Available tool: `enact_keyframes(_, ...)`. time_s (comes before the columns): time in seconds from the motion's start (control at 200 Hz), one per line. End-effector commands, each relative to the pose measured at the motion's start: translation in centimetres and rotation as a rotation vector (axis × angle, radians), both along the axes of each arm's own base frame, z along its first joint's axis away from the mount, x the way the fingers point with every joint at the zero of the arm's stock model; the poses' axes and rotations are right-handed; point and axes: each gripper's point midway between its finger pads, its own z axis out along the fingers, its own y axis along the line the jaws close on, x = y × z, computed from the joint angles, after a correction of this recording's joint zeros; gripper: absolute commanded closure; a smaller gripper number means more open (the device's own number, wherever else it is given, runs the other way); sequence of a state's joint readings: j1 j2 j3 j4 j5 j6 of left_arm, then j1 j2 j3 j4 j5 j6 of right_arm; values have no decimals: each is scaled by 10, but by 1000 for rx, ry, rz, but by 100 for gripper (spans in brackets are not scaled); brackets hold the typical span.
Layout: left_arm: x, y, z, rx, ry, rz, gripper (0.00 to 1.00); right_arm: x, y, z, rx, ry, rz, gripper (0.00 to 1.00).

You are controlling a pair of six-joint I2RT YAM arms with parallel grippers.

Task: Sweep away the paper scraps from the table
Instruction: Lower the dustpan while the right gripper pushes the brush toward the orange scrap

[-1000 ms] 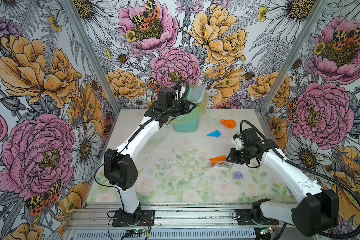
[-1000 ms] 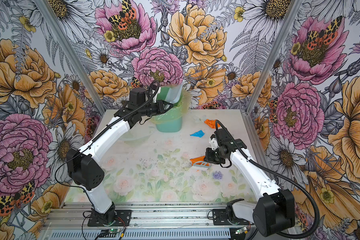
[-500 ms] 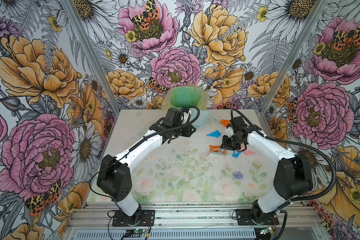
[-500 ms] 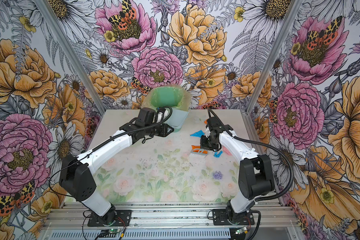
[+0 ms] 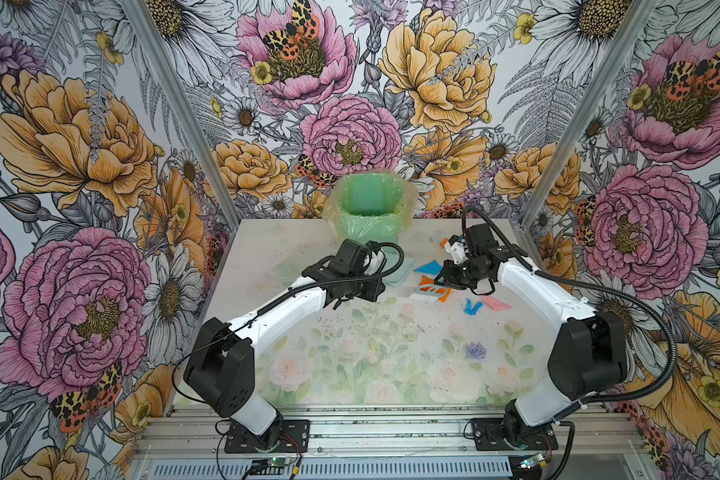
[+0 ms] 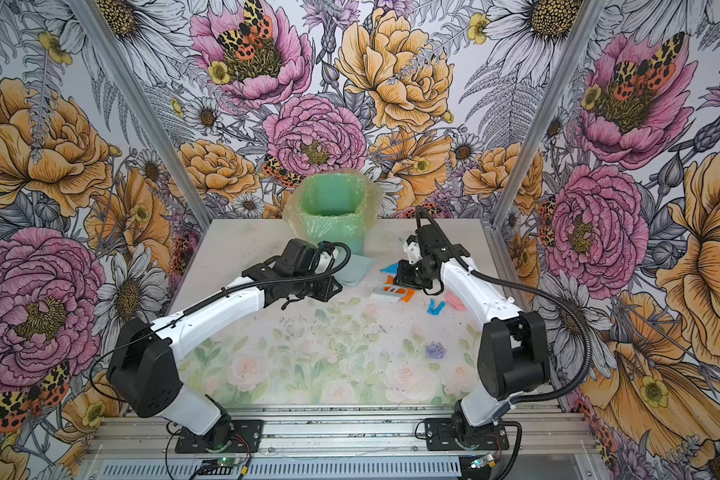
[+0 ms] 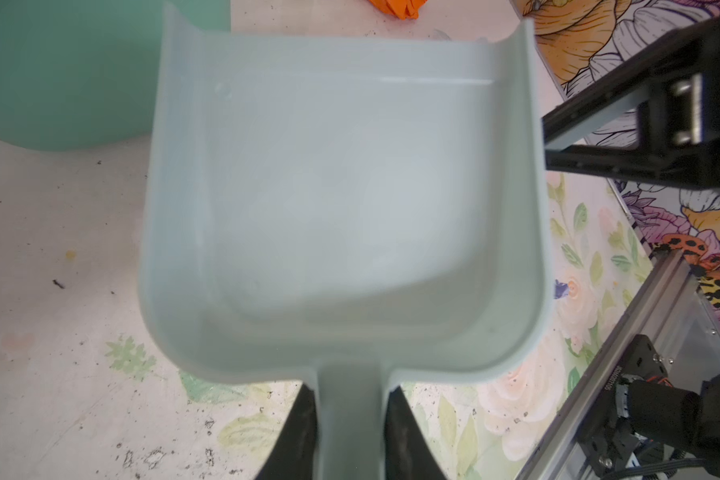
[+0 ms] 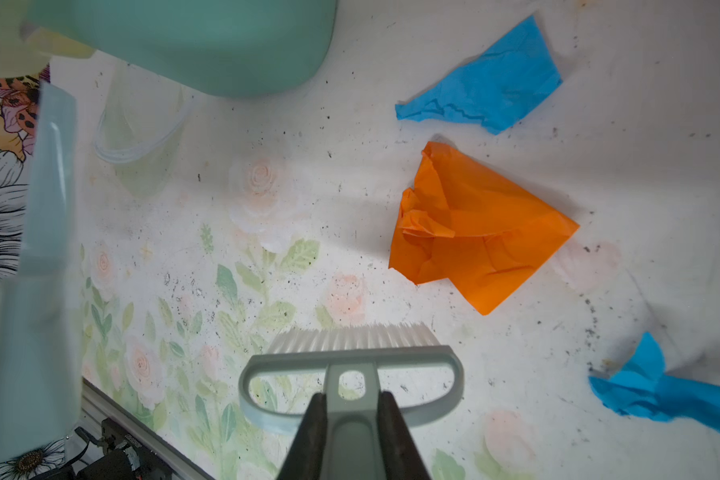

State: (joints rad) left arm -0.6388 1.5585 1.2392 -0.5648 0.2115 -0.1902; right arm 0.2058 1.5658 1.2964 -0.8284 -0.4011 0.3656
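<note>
My left gripper [image 7: 352,415] is shut on the handle of the pale grey-blue dustpan [image 7: 341,187], which is empty and lies low over the table [image 5: 350,353] in front of the bin. My right gripper [image 8: 352,415] is shut on the handle of the brush [image 8: 350,353], held above the table. Just beyond the bristles lies an orange paper scrap [image 8: 474,232]. A blue scrap [image 8: 487,91] lies farther off, another blue scrap [image 8: 657,386] to the side. In both top views a pink scrap [image 5: 495,302] lies at the right, and an orange wad [image 5: 444,241] sits behind the right wrist.
A green bin [image 5: 368,212] lined with a thin bag stands at the back middle. A clear plastic piece [image 8: 138,133] lies on the table left of the dustpan. Floral walls close three sides; silver rails [image 5: 391,432] run along the front.
The left arm has brought the dustpan down from the bin's rim to the table. The right arm has carried the brush from mid-table back toward the scraps at the right.
</note>
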Motion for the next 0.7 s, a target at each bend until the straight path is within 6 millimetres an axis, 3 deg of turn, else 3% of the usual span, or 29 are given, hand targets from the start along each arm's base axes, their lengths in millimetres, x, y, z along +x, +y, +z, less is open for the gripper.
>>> enact_keyframes(0.0,-6,2,15,27,-83,-27,100,-3,-17,28,-6,-94,-35,100)
enact_keyframes(0.145,-12,3,6,81,-104,-37,100,6,-44,41,-69,-151,-135,100)
enact_keyframes(0.28,-19,5,-15,166,-102,-53,100,23,-65,41,-146,-178,-229,100)
enact_keyframes(0.475,-37,1,-52,297,-48,-107,100,46,-88,26,-258,-187,-341,100)
enact_keyframes(0.696,-56,-4,-75,340,-8,-131,100,59,-97,3,-347,-169,-373,100)
